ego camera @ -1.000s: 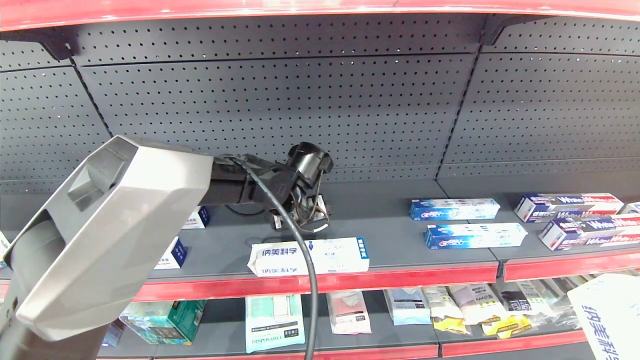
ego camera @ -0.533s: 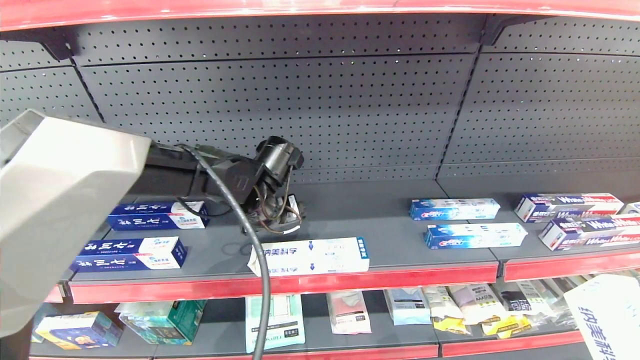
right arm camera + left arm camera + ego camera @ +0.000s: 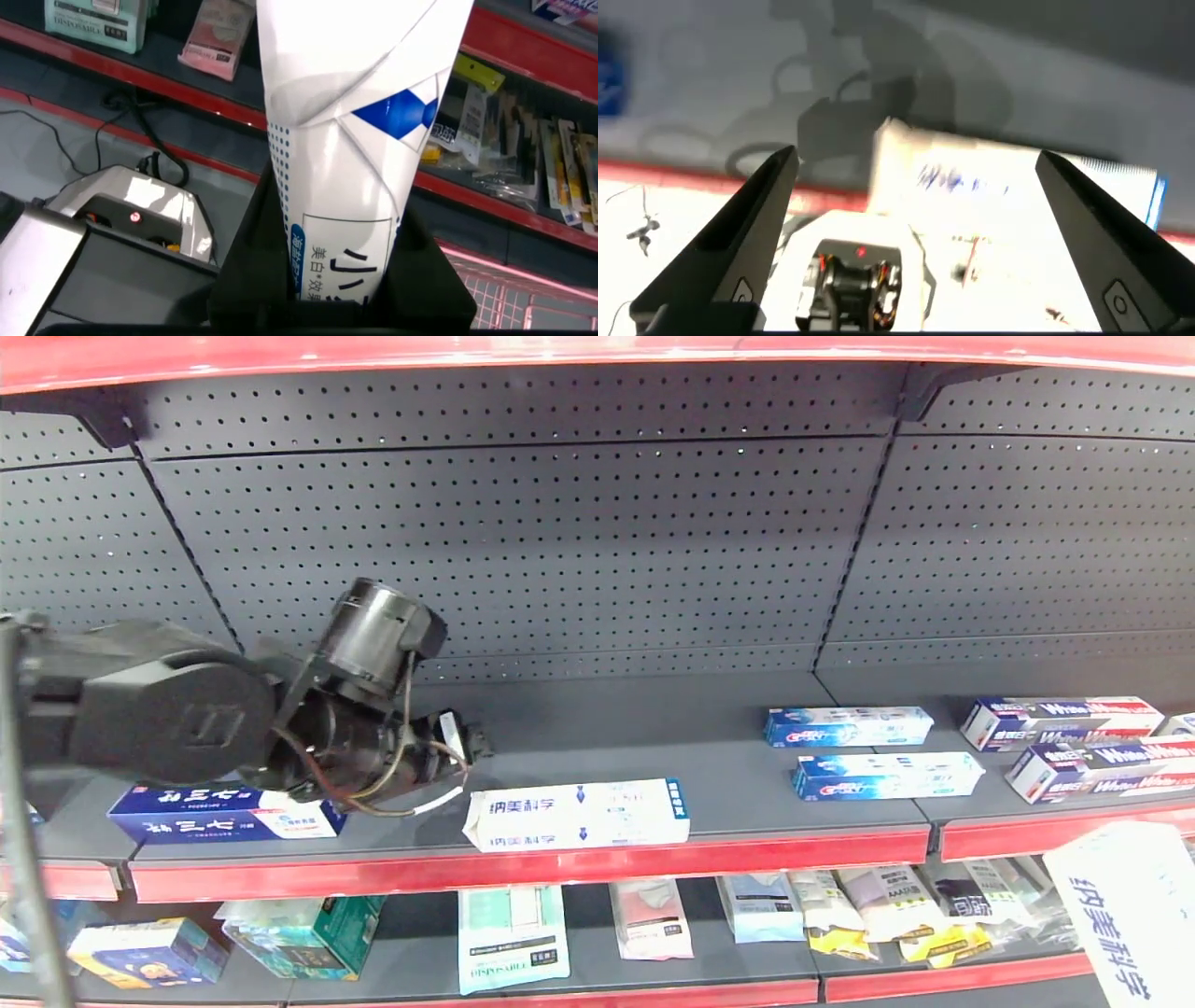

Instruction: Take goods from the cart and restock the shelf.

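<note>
1. Black and spread wide apart: the jaws of the left gripper (image 3: 917, 159), up over the front part of the grey shelf (image 3: 653, 728).
2. Just beside those jaws, lying flat at the front edge of the shelf: a white toothpaste box (image 3: 579, 814), not touched by the gripper.
3. Shut tight on a second white toothpaste box (image 3: 355, 140): the jaws of the right gripper (image 3: 341, 271), one on each side of the box's lower end.
4. Held up on its end and a bit tilted, low down in front of the shelves, far off to the right and well apart from the grey shelf.
5. To the left of the flat white box, partly hidden behind the left arm: a blue toothpaste box (image 3: 224, 812), lying flat too.
6. To the right of the flat white box, well apart from it: a blue-and-white box at the back (image 3: 848, 725) and a blue-and-white box at the front (image 3: 887, 775), both flat and side-on.
7. Further right, on the next board: red, white and blue boxes (image 3: 1064, 719), one behind the other.
8. Along the front of the shelf: a red strip (image 3: 373, 875). Behind it all: a dark wall full of little holes (image 3: 523, 541).
9. Down below, on the lower shelf (image 3: 766, 961): a pale green packet (image 3: 512, 938), a pink packet (image 3: 651, 919), a green box (image 3: 317, 924) and more small packets in a row.
</note>
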